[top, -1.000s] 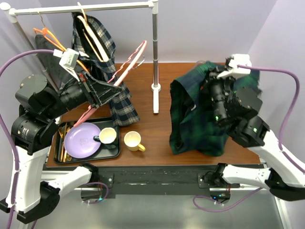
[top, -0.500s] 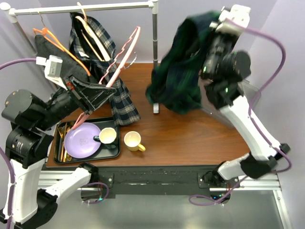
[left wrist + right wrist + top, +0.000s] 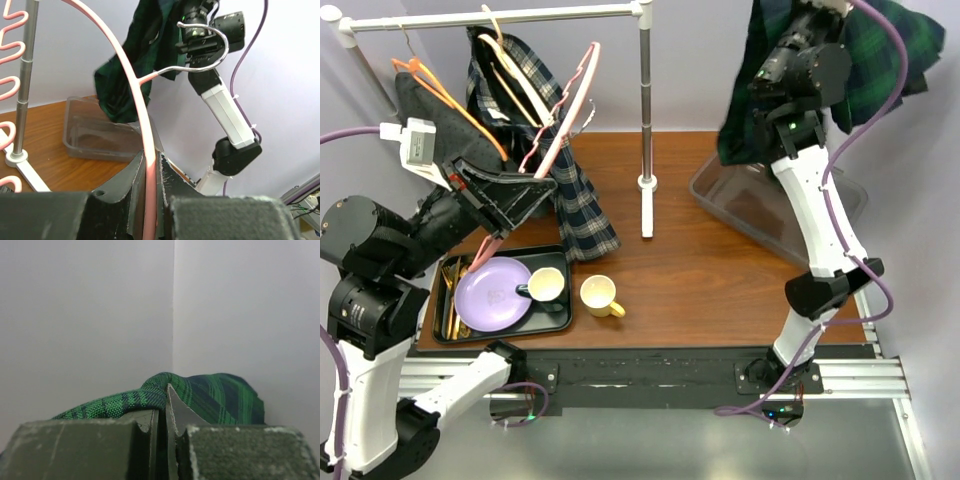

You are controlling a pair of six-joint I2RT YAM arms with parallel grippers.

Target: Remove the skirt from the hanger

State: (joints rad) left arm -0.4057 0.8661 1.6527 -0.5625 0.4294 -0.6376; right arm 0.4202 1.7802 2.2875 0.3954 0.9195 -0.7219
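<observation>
My right gripper (image 3: 165, 400) is shut on the green plaid skirt (image 3: 880, 45) and holds it high at the top right, above the clear bin (image 3: 760, 205). The skirt (image 3: 210, 395) drapes over the closed fingers. It hangs free of the pink hanger (image 3: 570, 110). My left gripper (image 3: 150, 170) is shut on the pink hanger (image 3: 142, 115), which stands tilted up at the left; its metal hook (image 3: 210, 47) is bare. The skirt (image 3: 135, 65) shows behind the hook in the left wrist view.
A clothes rack (image 3: 645, 120) holds a dark plaid garment (image 3: 565, 190) and orange hangers (image 3: 440, 90). A black tray (image 3: 555, 320) carries a purple plate (image 3: 490, 292) and a cup (image 3: 546, 285). A yellow mug (image 3: 598, 295) stands beside it.
My right arm has swung up and right, lifting the skirt from over the table to high above the bin. My left gripper raised the pink hanger more upright.
</observation>
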